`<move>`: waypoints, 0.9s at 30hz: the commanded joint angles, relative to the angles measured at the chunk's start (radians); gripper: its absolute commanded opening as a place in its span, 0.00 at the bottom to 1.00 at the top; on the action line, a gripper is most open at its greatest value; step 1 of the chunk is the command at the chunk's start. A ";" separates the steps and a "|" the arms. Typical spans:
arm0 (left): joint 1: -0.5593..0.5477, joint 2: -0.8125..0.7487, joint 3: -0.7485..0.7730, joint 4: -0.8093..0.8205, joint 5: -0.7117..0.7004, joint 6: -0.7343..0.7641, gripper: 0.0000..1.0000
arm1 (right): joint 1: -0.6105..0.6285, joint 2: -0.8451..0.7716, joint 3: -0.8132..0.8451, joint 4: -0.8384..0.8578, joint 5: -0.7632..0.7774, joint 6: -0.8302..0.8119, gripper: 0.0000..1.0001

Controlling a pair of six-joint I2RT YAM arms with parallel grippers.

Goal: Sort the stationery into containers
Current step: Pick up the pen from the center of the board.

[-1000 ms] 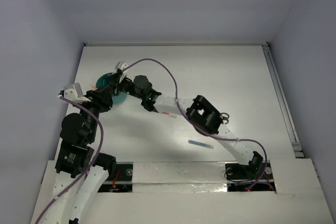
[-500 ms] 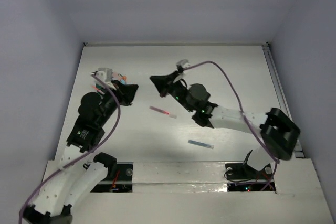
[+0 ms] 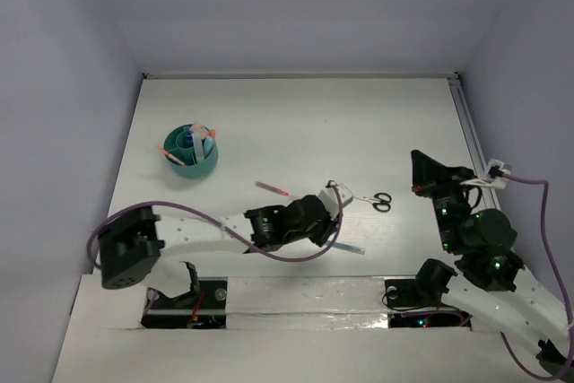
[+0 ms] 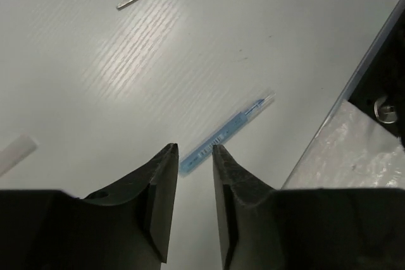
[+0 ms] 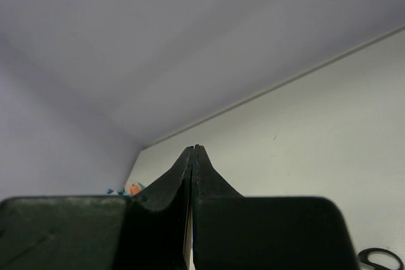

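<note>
Top external: teal pot (image 3: 193,169) is sitting part-filled; pink pen (image 3: 273,189), blue pen (image 3: 352,248), scissors (image 3: 380,201) are lying outside. Left jaws slightly spread, right jaws pressed together.

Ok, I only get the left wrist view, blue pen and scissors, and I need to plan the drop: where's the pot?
Observer: The pot stands on the left side of the table, well away from the left end effector, with pens standing in it.
Operator: Anything else loose?
Observer: Yes, a pink pen lies flat between the pot and your arm.
Operator: Is the right arm in my way?
Observer: No. The right end effector is shut and sits at the right side, beyond the scissors.
</note>
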 commanded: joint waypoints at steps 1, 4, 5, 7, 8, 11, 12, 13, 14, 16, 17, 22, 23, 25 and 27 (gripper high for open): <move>-0.036 0.109 0.117 0.102 0.043 0.132 0.26 | -0.001 -0.039 0.047 -0.273 0.115 -0.032 0.00; -0.048 0.205 0.182 0.096 0.049 0.193 0.42 | -0.001 -0.031 0.052 -0.300 0.093 -0.043 0.00; -0.048 0.221 0.194 0.096 0.055 0.204 0.45 | -0.001 -0.024 0.050 -0.300 0.085 -0.043 0.00; -0.048 0.265 0.228 0.090 0.067 0.228 0.45 | -0.001 0.001 0.049 -0.295 0.072 -0.040 0.00; -0.048 0.278 0.240 0.082 0.092 0.239 0.45 | -0.001 0.008 0.047 -0.291 0.071 -0.041 0.00; -0.048 0.328 0.281 0.036 0.206 0.297 0.45 | -0.001 0.038 0.045 -0.260 0.072 -0.062 0.00; -0.048 0.353 0.303 -0.002 0.233 0.302 0.45 | -0.001 0.042 0.045 -0.249 0.071 -0.070 0.00; -0.048 0.364 0.309 -0.015 0.253 0.308 0.45 | -0.001 0.045 0.047 -0.245 0.066 -0.075 0.00; -0.048 0.373 0.311 -0.027 0.289 0.316 0.45 | -0.001 0.050 0.047 -0.240 0.068 -0.078 0.00; -0.048 0.397 0.309 -0.047 0.320 0.321 0.45 | -0.001 0.050 0.047 -0.229 0.068 -0.084 0.00; -0.048 0.408 0.312 -0.056 0.352 0.324 0.46 | -0.001 0.050 0.046 -0.229 0.069 -0.086 0.00; -0.048 0.433 0.303 -0.075 0.376 0.330 0.47 | -0.001 0.050 0.045 -0.228 0.068 -0.089 0.00; -0.048 0.433 0.299 -0.075 0.377 0.330 0.47 | -0.001 0.050 0.045 -0.228 0.066 -0.089 0.00; -0.048 0.442 0.294 -0.071 0.362 0.330 0.48 | -0.001 0.055 0.042 -0.222 0.063 -0.089 0.00; -0.048 0.466 0.298 -0.075 0.334 0.333 0.48 | -0.001 0.059 0.041 -0.211 0.043 -0.090 0.00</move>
